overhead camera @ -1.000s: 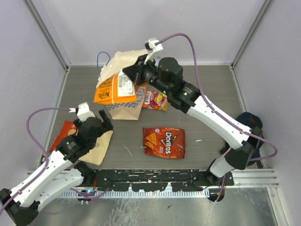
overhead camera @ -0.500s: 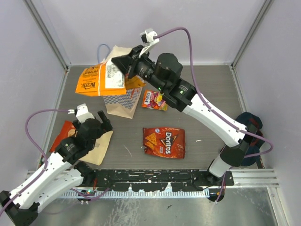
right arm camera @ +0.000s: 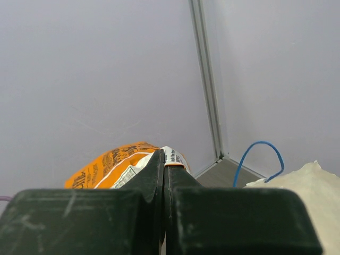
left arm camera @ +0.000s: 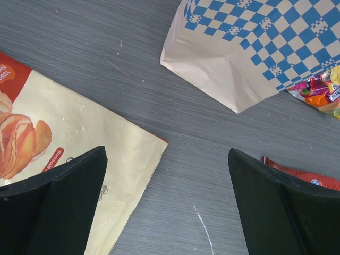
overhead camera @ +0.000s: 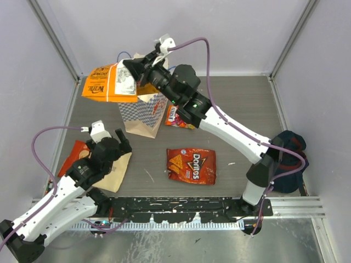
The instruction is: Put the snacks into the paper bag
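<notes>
The right claw (overhead camera: pixel 133 70) is clamped shut on the edge of the orange packet with a white label (overhead camera: pixel 109 82), holding it in the air near the back wall, up and to the left of the paper bag (overhead camera: pixel 143 116); in the right wrist view the closed claw (right arm camera: pixel 163 158) pinches the packet's (right arm camera: pixel 109 166) seam, with 1 blue cord handle (right arm camera: pixel 260 154) and the bag's tan top edge (right arm camera: pixel 305 180) off to the right. The bag rests on the desk (overhead camera: pixel 241 109) with its blue-and-white checked band facing the camera; the arm covers its mouth, so it may be leaning rather than standing straight. The small pink-and-yellow candy packet (overhead camera: pixel 173 115) lies just beside the bag's right side, partly under the right arm. The red Doritos bag (overhead camera: pixel 191 165) lies flat in the middle of the desk, apart from the bag. The left claw (overhead camera: pixel 123 139) hangs wide open and holds nothing, above the corner of a cream and red packet (overhead camera: pixel 118 171) lying flat on the left. From the left wrist, the open claw (left arm camera: pixel 166 159) frames that packet (left arm camera: pixel 79 138), the checked bag bottom (left arm camera: pixel 239 58), the candy packet (left arm camera: pixel 319 90) and a sliver of the Doritos bag (left arm camera: pixel 303 178). A dark cloth bag (overhead camera: pixel 290 159) sits at the desk's right edge
</notes>
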Tool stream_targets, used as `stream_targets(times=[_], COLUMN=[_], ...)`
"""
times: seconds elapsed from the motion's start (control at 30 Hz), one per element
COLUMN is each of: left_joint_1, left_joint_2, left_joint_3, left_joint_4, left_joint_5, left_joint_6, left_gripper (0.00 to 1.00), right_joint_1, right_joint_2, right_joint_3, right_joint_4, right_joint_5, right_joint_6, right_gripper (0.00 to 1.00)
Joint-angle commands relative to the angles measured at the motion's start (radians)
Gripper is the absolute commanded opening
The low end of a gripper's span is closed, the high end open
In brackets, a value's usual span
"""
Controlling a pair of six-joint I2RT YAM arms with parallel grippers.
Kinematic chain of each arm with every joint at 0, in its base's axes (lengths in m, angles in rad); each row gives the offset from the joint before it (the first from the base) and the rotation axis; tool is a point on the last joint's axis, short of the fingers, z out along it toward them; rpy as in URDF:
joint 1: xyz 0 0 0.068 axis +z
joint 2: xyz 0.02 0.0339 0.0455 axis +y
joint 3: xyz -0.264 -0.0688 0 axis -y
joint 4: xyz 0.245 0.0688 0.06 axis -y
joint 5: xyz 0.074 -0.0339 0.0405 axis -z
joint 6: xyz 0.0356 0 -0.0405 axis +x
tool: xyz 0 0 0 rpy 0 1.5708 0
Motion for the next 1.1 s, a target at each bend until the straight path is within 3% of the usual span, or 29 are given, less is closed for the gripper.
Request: stream_targets(times=[0.0,0.43,1.07], left_joint_1=[-0.003,-0.003,-0.003], left_joint_2=[0.01,0.023,0.055], left_joint_3=[0.007,0.0,-0.007], left_joint_4=[0.028,0.033,0.058], left_joint_5=[-0.015,-0.023,-0.017], left_joint_6=[-0.009,0.007,0.008], left_gripper=[0.98,0.98,0.98], right_joint_1=[0.005,-0.018,-0.121], right_joint_2=[0.063,0.263,0.251], right_joint_3=[0.046,0.235,0.097], right_joint_4=[0.205,0.259,0.279], right_joint_5=[0.066,0.19,0.308], right_joint_6=[-0.084,-0.198,-0.151], right_gripper=[0.01,0.01,0.01])
